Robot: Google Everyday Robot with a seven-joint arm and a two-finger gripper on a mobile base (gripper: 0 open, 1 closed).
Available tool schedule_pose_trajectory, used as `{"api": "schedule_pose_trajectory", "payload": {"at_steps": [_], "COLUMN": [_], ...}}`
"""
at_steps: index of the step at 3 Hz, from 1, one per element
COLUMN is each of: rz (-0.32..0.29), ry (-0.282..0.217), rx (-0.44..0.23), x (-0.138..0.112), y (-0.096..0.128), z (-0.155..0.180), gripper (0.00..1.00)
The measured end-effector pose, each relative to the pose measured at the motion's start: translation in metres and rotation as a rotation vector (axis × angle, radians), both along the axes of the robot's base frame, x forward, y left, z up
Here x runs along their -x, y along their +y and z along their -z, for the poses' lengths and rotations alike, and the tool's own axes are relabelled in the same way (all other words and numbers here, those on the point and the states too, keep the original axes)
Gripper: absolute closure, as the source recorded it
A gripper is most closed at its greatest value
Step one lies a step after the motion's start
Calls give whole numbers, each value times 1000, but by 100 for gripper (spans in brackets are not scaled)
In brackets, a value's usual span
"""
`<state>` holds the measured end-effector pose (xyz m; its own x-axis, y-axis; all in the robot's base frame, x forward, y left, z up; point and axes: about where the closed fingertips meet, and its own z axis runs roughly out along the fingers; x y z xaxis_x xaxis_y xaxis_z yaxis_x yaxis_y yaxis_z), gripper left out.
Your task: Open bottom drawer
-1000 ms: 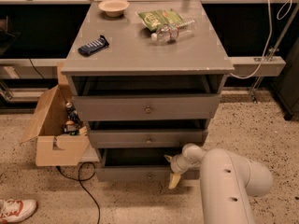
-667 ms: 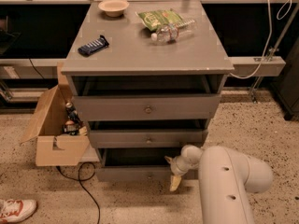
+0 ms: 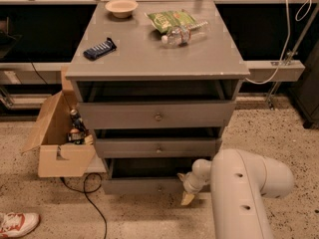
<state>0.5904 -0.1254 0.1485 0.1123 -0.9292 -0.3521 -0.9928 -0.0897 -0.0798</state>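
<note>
The grey cabinet [image 3: 154, 59] has three drawers. The bottom drawer [image 3: 144, 185] is the narrowest, with a small round knob [image 3: 160, 187] at its centre; its front stands a little out from the cabinet, with a dark gap above it. My white arm [image 3: 244, 193] comes in from the lower right. My gripper [image 3: 188, 193] is at the right end of the bottom drawer's front, its yellowish fingertip [image 3: 187, 198] pointing down by the floor.
The middle drawer [image 3: 157, 147] and the top drawer [image 3: 157, 116] sit above. The top holds a bowl [image 3: 121, 7], a green bag [image 3: 172, 20], a plastic bottle [image 3: 183, 33] and a dark bar [image 3: 99, 48]. An open cardboard box [image 3: 57, 133], a cable [image 3: 89, 195] and a shoe [image 3: 17, 223] lie to the left.
The arm and gripper stay by the bottom drawer's right end; the arm has shifted a little and the gripper has begun to close.
</note>
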Motion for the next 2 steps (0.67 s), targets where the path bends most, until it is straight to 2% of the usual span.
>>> {"api": "schedule_pose_trajectory", "payload": {"at_steps": [1,2], "rz": [15,15], "ry": [22,22], "rx": [-13,-13], "x": [17,17], "y": [-7,-7], "z": [3,-2], "gripper": [50,73]}}
